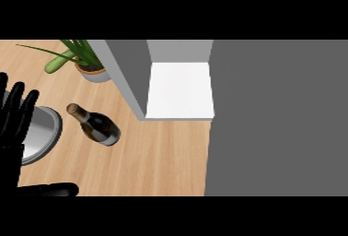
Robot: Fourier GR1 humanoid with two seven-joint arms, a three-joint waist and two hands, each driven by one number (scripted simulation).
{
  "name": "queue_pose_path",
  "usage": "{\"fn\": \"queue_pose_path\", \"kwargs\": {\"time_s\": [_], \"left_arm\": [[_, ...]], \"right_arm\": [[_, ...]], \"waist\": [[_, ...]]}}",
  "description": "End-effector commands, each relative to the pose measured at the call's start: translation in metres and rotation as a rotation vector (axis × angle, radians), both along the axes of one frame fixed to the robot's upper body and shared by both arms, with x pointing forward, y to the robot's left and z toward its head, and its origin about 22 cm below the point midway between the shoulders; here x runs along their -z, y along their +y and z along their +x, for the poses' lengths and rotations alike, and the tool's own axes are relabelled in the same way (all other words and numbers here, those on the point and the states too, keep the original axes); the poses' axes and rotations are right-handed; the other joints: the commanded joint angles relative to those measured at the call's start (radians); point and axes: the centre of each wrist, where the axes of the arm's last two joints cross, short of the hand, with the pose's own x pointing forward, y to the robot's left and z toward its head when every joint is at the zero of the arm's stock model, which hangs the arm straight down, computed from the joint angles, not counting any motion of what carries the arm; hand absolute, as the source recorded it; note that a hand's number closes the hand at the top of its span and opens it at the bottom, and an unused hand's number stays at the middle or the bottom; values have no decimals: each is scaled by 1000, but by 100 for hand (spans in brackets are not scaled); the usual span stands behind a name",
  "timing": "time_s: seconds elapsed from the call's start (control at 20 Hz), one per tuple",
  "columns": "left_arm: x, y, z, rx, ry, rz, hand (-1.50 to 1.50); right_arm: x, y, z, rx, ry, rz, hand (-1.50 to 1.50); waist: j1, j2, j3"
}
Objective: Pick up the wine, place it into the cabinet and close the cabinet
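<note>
The wine (95, 125) stood on the table (156, 156), just left of the open cabinet (178, 90). The left hand (15, 117) rested at the left edge, fingers straight and spread.

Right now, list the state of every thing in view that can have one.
wine bottle: standing on the counter, not held, outside the cabinet.
cabinet: open, white shelf bare.
cabinet door: swung open.
left hand: open, fingers straight, at the view's left edge.
potted plant: upright beside the cabinet.
</note>
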Motion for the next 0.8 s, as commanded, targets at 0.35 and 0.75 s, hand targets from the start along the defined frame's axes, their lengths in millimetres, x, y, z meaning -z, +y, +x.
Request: {"fn": "queue_pose_path", "kwargs": {"time_s": [0.35,0.75], "left_arm": [[47,26,17,40,128,-26,-150],[93,40,24,22,138,-38,-150]], "right_arm": [[-17,3,-32,-40,-37,27,-150],[-25,-4,-35,-63,-34,28,-150]], "waist": [[-2,0,0],[-2,0,0]]}}
